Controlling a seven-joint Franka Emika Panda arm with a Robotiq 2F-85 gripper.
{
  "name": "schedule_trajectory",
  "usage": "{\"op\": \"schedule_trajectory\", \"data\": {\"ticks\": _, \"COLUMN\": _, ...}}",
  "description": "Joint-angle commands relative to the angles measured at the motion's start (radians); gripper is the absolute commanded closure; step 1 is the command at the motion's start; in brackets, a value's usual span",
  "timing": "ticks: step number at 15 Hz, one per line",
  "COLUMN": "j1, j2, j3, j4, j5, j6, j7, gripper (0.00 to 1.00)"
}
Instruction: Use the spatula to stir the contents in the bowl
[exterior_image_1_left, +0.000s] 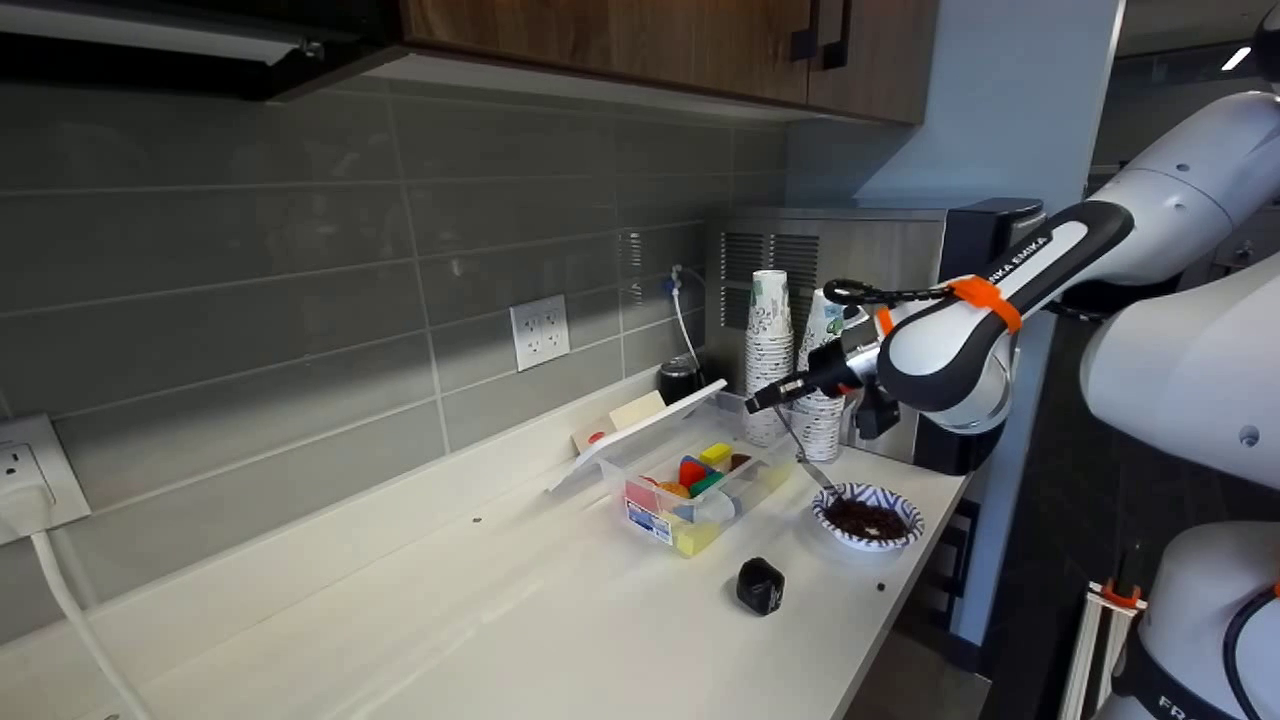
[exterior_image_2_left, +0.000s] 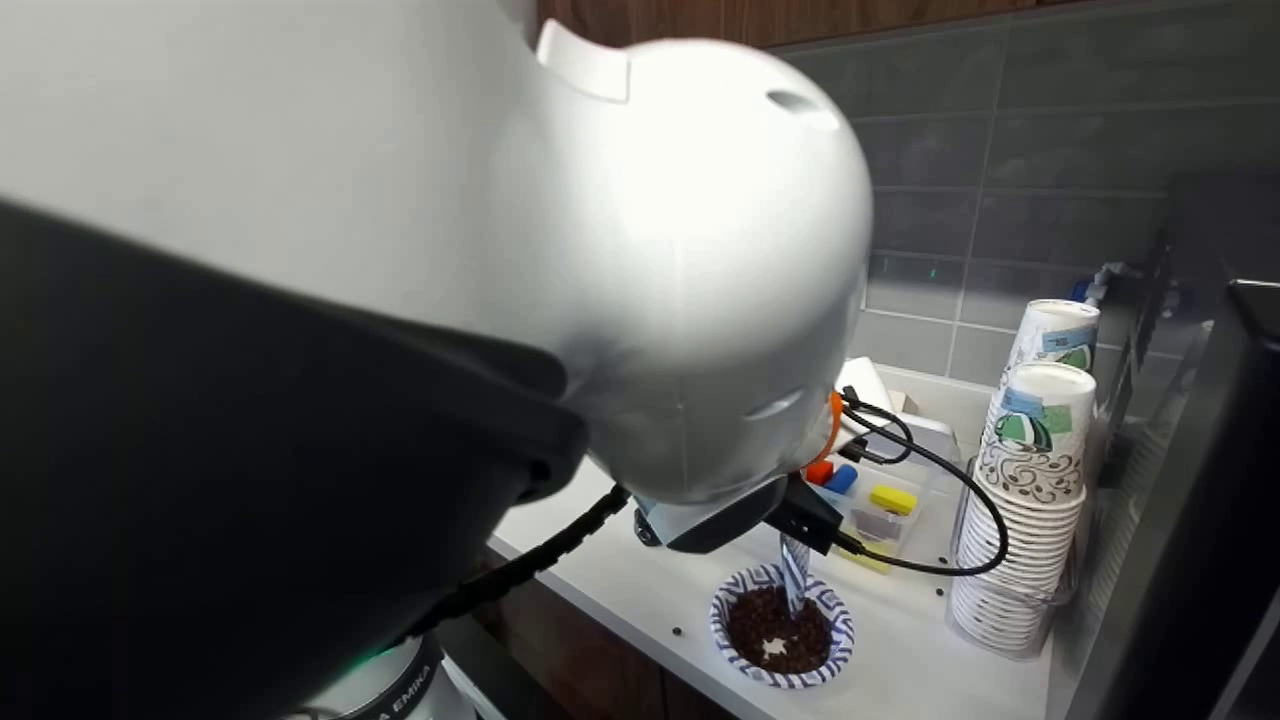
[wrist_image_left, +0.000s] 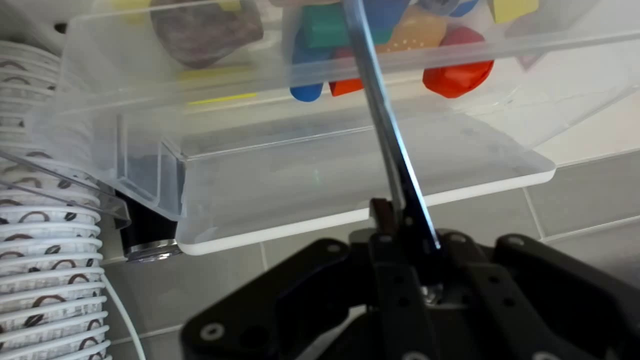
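The bowl is a small paper bowl with a blue-and-white patterned rim (exterior_image_1_left: 868, 544), on the counter near its front edge. It also shows in an exterior view (exterior_image_2_left: 785, 681). It holds dark brown small pieces (exterior_image_2_left: 750, 625) with a pale spot showing among them. My gripper (exterior_image_1_left: 768, 398) is shut on the handle of the metal spatula (exterior_image_1_left: 818, 474), above and behind the bowl. The spatula slants down and its lower end rests among the pieces, as seen in both exterior views (exterior_image_2_left: 794, 572). In the wrist view the spatula (wrist_image_left: 375, 90) runs up from between the fingers (wrist_image_left: 415, 240); the bowl is out of view there.
A clear tub (exterior_image_1_left: 650, 522) of coloured pieces stands beside the bowl, its lid (wrist_image_left: 300, 225) raised at the back. Stacked paper cups (exterior_image_1_left: 770, 345) stand behind, by a steel machine (exterior_image_1_left: 880, 250). A black object (exterior_image_1_left: 760, 586) and a small dark piece (exterior_image_1_left: 880, 587) lie on the counter.
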Motion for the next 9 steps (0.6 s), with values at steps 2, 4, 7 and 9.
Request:
{"op": "schedule_trajectory", "data": {"ticks": 2, "j1": 0.011, "j2": -0.030, "j3": -0.088, "j4": 0.008, "j5": -0.164, "j6": 0.092, "j7": 0.055, "gripper": 0.99}}
{"op": "schedule_trajectory", "data": {"ticks": 4, "j1": 0.023, "j2": -0.064, "j3": -0.123, "j4": 0.011, "j5": -0.201, "j6": 0.116, "j7": 0.088, "gripper": 0.99}}
{"op": "schedule_trajectory", "data": {"ticks": 7, "j1": 0.004, "j2": -0.095, "j3": -0.124, "j4": 0.002, "j5": -0.176, "j6": 0.080, "j7": 0.090, "gripper": 0.99}}
{"op": "schedule_trajectory", "data": {"ticks": 9, "j1": 0.005, "j2": -0.129, "j3": -0.125, "j4": 0.002, "j5": -0.175, "j6": 0.053, "j7": 0.126, "gripper": 0.99}}
